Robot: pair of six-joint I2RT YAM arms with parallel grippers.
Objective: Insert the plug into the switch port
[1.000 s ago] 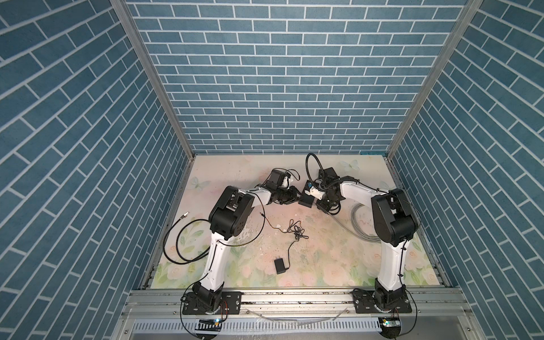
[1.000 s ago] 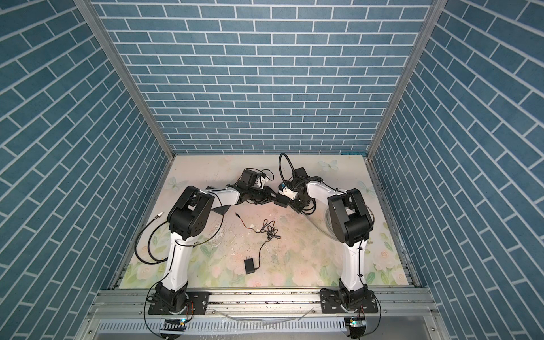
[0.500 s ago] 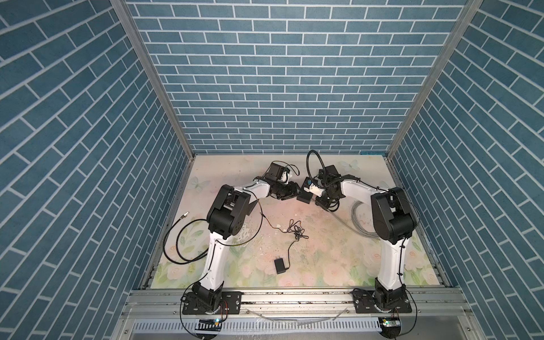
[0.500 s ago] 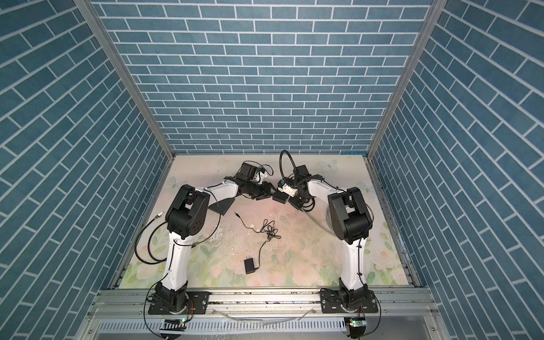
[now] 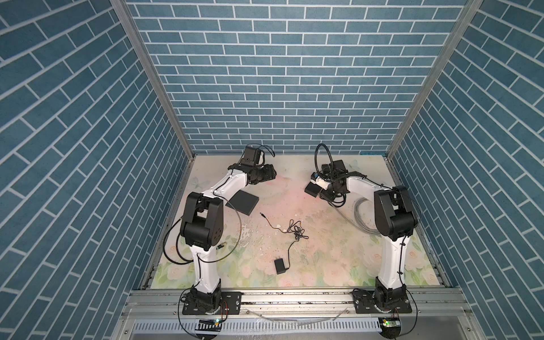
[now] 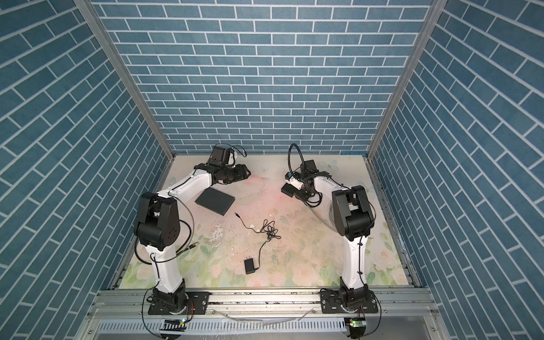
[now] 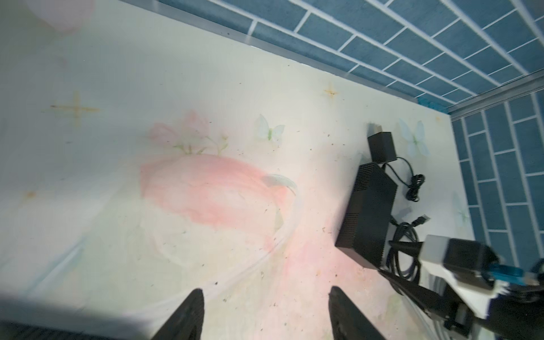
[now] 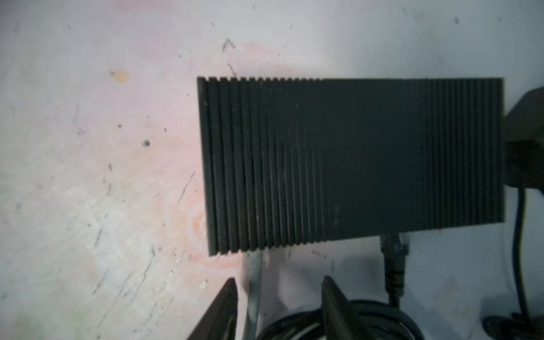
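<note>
plug looks seated, both jaws open: what could still get botched

the right jaws are held parted with nothing pinched. the gray cable (image 8: 253,285) runs loose between them. the left jaws are spread wide over bare desk (image 7: 147,88), nothing held. the cable's plug (image 8: 255,259) is tucked against the near edge of the switch (image 8: 353,162) and is judged seated, though the port itself can't be seen.

what could go wrong: if the right jaws are drawn back crooked, the cable could be snagged and the plug dragged out. if the latch wasn't caught, the cable's own stiffness might back it out. the switch looks light, so it could be shoved along too.

counted: two arms, one switch, two cables plugged in (gray, plus a black cable (image 8: 393,273)), one adapter (image 7: 381,145) beside the switch, one loose adapter (image 5: 279,266) with a thin lead (image 5: 297,232), one flat black slab (image 5: 243,202).
</note>
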